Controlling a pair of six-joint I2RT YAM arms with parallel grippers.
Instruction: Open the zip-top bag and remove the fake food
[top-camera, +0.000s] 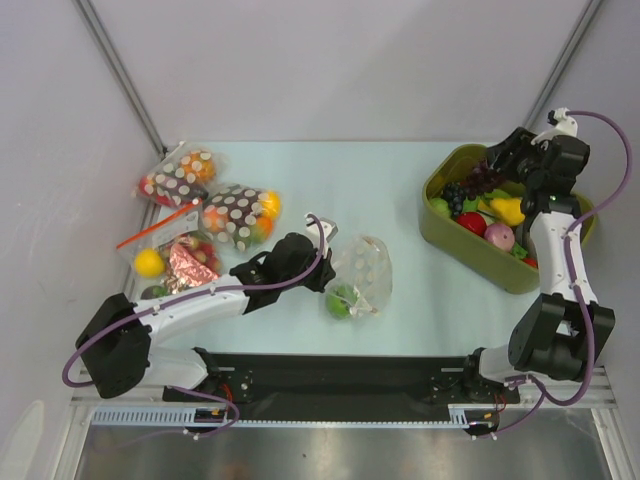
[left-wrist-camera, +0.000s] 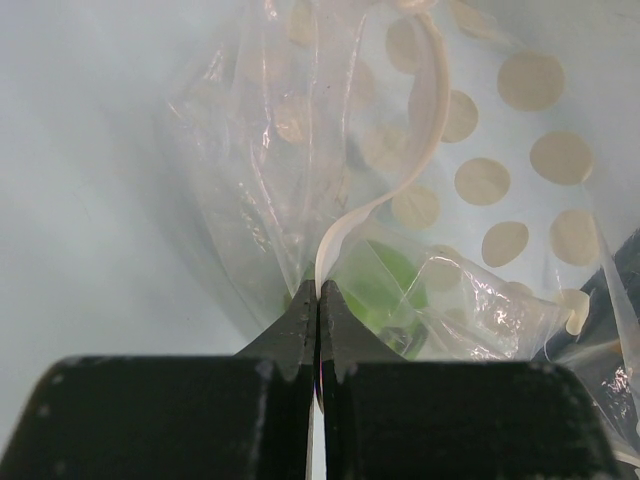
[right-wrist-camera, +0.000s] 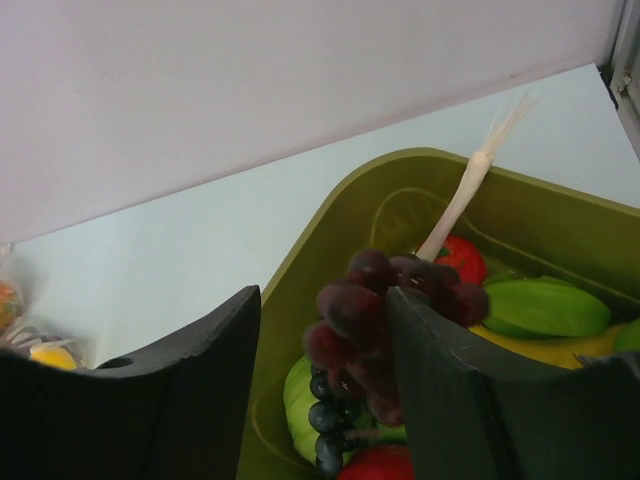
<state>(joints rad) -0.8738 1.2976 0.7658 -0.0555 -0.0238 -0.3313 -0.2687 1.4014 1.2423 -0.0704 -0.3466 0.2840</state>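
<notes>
The clear zip-top bag (top-camera: 364, 268) with whitish dots lies mid-table; a green round fruit (top-camera: 342, 300) is inside it. My left gripper (top-camera: 325, 278) is shut on the bag's white zip edge. In the left wrist view the strip (left-wrist-camera: 392, 188) runs into the closed gripper (left-wrist-camera: 318, 296), and the green fruit (left-wrist-camera: 385, 285) shows through the plastic. My right gripper (top-camera: 503, 158) is over the olive bin (top-camera: 437, 232), open. In the right wrist view a dark purple grape bunch (right-wrist-camera: 365, 325) is falling free from the opening gripper into the bin.
The bin (right-wrist-camera: 330, 215) holds several toy fruits: dark grapes, red, green and yellow pieces. Two dark brown white-dotted bags (top-camera: 238, 216) and a bag with a red zip strip (top-camera: 165, 240) lie at the left. Grey walls close the back.
</notes>
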